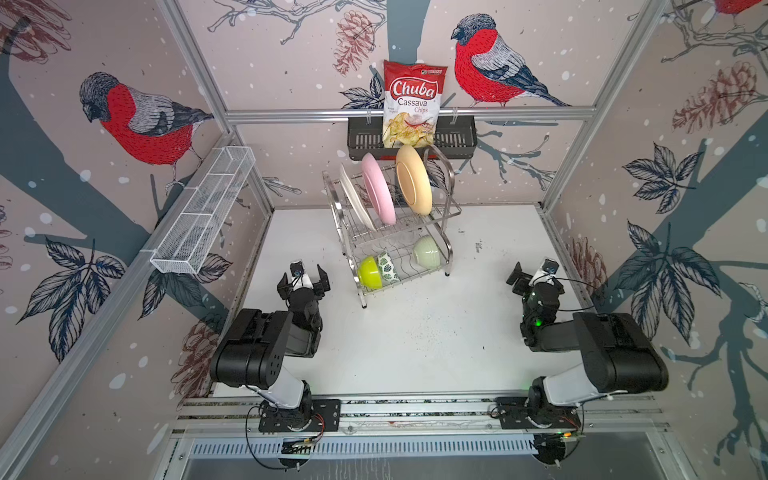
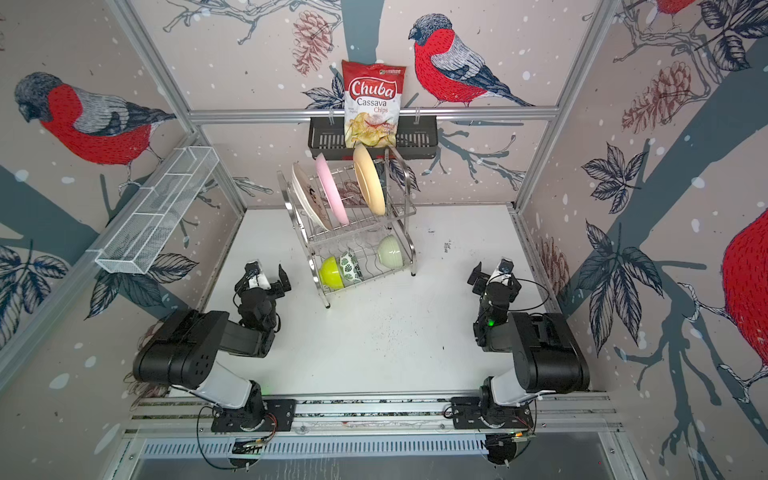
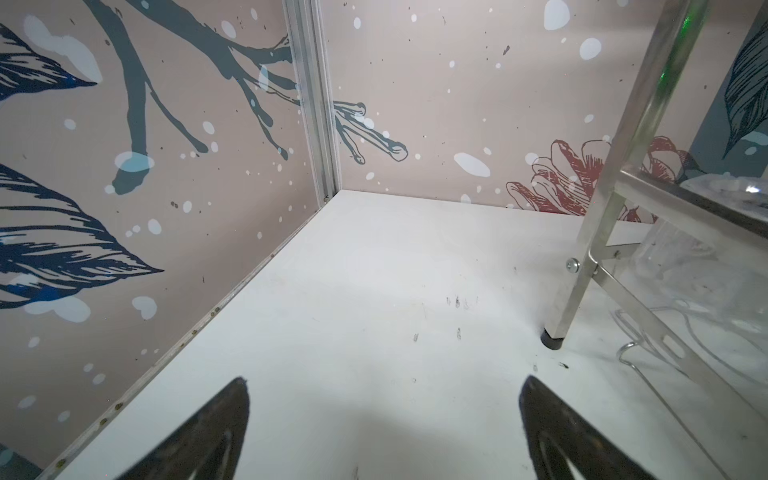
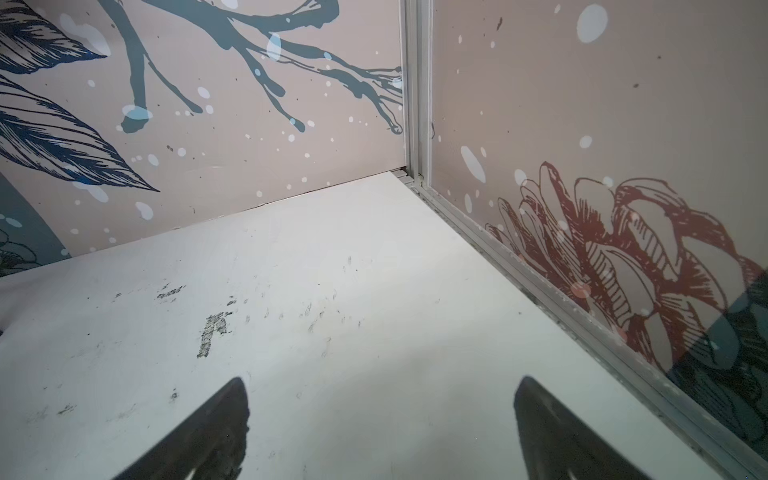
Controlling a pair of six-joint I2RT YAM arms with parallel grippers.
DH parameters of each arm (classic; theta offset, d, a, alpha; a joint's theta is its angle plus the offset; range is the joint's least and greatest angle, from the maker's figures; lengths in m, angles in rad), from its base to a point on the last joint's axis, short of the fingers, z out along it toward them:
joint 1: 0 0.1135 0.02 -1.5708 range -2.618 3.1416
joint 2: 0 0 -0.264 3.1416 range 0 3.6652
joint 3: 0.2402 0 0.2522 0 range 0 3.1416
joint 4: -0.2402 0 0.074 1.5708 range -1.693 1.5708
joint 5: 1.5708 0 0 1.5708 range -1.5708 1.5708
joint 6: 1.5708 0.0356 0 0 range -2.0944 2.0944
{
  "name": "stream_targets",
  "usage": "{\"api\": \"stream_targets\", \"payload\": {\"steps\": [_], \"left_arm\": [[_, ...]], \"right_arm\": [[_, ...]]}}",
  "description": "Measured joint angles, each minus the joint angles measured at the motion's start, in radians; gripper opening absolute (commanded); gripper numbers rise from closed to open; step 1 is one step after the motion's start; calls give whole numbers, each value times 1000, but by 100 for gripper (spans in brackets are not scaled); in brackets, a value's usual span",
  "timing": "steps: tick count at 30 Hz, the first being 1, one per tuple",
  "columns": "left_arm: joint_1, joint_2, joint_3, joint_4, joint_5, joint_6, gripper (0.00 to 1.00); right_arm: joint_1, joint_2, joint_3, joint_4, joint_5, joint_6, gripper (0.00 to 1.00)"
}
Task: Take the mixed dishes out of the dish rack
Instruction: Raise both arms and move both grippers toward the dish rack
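The dish rack (image 1: 452,183) is seen in both top views standing toward 12 o'clock on the white table (image 1: 415,353), set somewhat askew. On its upper tier three plates are held on edge: the cream plate (image 2: 309,199) at the 9 o'clock end, the pink plate (image 1: 377,189) just beside it, and the tan plate (image 1: 413,180) apart toward 2 o'clock. On the lower tier the lime bowl (image 1: 370,272) is tipped on its side at the 7 o'clock corner, the leaf-patterned bowl (image 1: 388,268) is pressed against it on its 2 o'clock side, and the pale green bowl (image 1: 427,251) is lodged well apart at the 3 o'clock end. Clear glass (image 3: 673,266) is made out on the lower tier in the left wrist view, beside a rack leg; how many tumblers there are cannot be told. The left gripper (image 1: 303,276) is found at about 8 o'clock of the rack, near its lower corner but not touching it; its jaws are spread wide and nothing is held between them, only bare table being shown between them in its wrist view (image 3: 384,386). The right gripper (image 1: 537,279) is placed at about 4 o'clock of the rack, well apart from it, likewise spread wide and empty (image 4: 382,382). Beyond the rack at 12 o'clock a chips bag (image 1: 413,104) is stood in a black basket (image 1: 457,137), and a white wire-mesh tray (image 1: 203,212) is hung at 10 o'clock.
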Motion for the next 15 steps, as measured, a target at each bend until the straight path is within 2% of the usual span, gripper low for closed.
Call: {"api": "stream_targets", "payload": {"steps": [15], "left_arm": [[0,0,0,0,0,0,100]], "right_arm": [[1,-3,-3,0,-7,0,100]]}}
